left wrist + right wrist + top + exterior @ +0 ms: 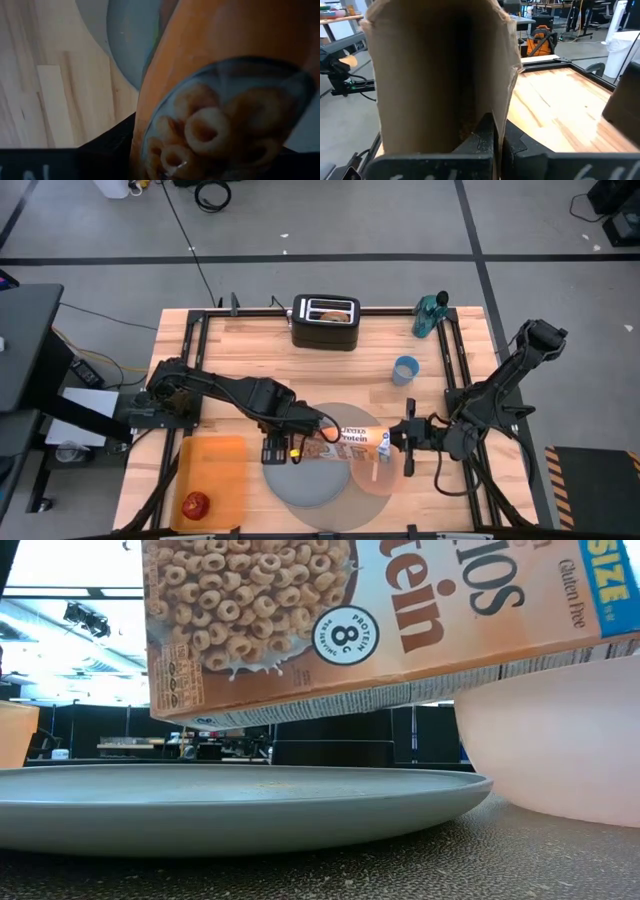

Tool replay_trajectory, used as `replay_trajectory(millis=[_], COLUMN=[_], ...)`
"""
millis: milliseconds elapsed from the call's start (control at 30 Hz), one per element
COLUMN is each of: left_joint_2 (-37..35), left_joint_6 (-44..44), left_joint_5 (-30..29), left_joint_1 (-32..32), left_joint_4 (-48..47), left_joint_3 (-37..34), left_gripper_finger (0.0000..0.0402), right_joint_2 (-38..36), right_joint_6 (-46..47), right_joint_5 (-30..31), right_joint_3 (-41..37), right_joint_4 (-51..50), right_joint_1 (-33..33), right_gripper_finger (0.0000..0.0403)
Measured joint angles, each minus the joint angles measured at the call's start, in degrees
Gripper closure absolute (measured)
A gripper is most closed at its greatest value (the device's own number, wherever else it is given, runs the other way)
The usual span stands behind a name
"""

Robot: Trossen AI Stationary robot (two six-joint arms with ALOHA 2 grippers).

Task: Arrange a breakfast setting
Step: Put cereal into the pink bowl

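The left gripper (290,448) fingers clamp the cereal box's (345,438) left end over the grey plate (315,480). The orange box lies lengthwise between both arms, open end over the pink bowl (372,470). There the right gripper (407,435) fingers pinch its flap, shut tight.

Both arms are dark, almost black, built of chunky jointed links that narrow toward the wrist; the left arm (225,392) has a bulky shoulder housing at about nine o'clock on the table, with brownish parts showing inside it; a small yellow spot sits near its wrist; the right arm (500,385) ends at two o'clock in a blocky black elbow housing; black cables trail along both; the right gripper's fingers (482,135) are matte black, flat and angular, rising from a wide black bar.
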Motion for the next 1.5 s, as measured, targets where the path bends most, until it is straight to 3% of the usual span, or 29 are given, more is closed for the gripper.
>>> replay_trajectory(millis=[433, 1000, 1400, 1500], left_joint_2=[-0.2, -7.1, -7.1, -7.7], left_joint_6=[3.2, 6.1, 6.4, 8.2], left_joint_5=[-3.6, -27.0, -32.6, -33.3], left_joint_1=[-0.9, -12.4, -14.9, -15.2], left_joint_4=[3.7, 11.4, 13.5, 17.6], left_joint_3=[0.0, -0.1, -0.1, -4.5], left_gripper_finger=[0.0124, 0.0123, 0.0123, 0.0123], right_joint_2=[0.0, 0.0, 0.0, 0.0], right_joint_6=[0.1, 0.0, -1.6, -1.8], right_joint_5=[-0.4, -1.0, -2.5, -2.6], right_joint_3=[0.0, 0.0, 0.0, 0.0], right_joint_4=[-0.5, -1.0, -1.7, -1.8], right_joint_1=[0.0, 0.0, 0.5, 0.8], right_gripper_finger=[0.0398, 0.0398, 0.0398, 0.0398])
